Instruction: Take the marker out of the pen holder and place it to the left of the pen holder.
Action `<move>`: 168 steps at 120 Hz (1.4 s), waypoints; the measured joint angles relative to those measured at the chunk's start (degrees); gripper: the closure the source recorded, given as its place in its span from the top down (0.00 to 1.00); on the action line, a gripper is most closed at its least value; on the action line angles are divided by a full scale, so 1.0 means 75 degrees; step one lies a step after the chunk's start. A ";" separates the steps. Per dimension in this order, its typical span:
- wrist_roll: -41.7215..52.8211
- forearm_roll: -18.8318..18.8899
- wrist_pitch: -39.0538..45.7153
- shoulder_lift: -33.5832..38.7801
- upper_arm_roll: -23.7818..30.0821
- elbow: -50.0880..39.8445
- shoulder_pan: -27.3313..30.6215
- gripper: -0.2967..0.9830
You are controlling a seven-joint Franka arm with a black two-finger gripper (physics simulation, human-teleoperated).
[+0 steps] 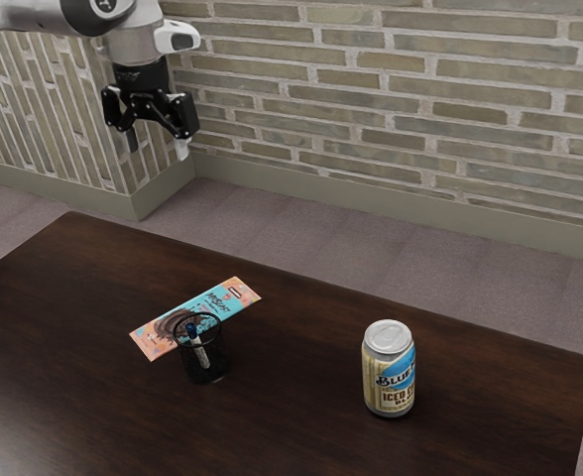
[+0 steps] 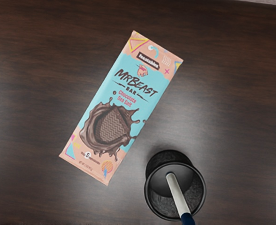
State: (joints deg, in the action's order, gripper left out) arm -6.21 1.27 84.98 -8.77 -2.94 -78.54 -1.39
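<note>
My gripper [image 1: 156,144] hangs high above the table's far left part in the exterior view, its two fingers spread apart with nothing between them. Well below it, the black pen holder [image 1: 207,368] stands upright on the table. Inside leans the marker [image 1: 200,351], white with a dark blue end near the rim. In the wrist view the round pen holder [image 2: 154,197] shows its open mouth, and the marker [image 2: 177,193] rests with its blue end over the rim. The marker's lower part is inside the holder.
A chocolate bar [image 1: 229,299] in a teal and pink wrapper lies flat right beside the pen holder; the wrist view shows this chocolate bar [image 2: 121,105] face up. A drink can [image 1: 389,372] stands toward the exterior view's right on the dark wooden table [image 1: 301,436].
</note>
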 joint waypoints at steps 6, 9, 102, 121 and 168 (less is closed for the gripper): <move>-0.0028 -0.0010 -0.0012 0.0017 0.0033 0.0083 0.0009 0.77; -0.0042 -0.0017 -0.0019 0.0034 0.0049 0.0117 0.0005 0.77; -0.0238 0.0273 0.5079 0.1627 0.0705 -0.5976 0.0213 0.77; -0.0365 0.0235 0.5987 0.2158 0.0796 -0.7121 -0.0039 0.77; -0.0652 0.0058 0.7169 0.2310 0.1144 -0.8490 -0.0026 0.77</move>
State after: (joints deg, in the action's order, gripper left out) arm -11.10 1.71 138.76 8.56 5.64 -142.21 -1.58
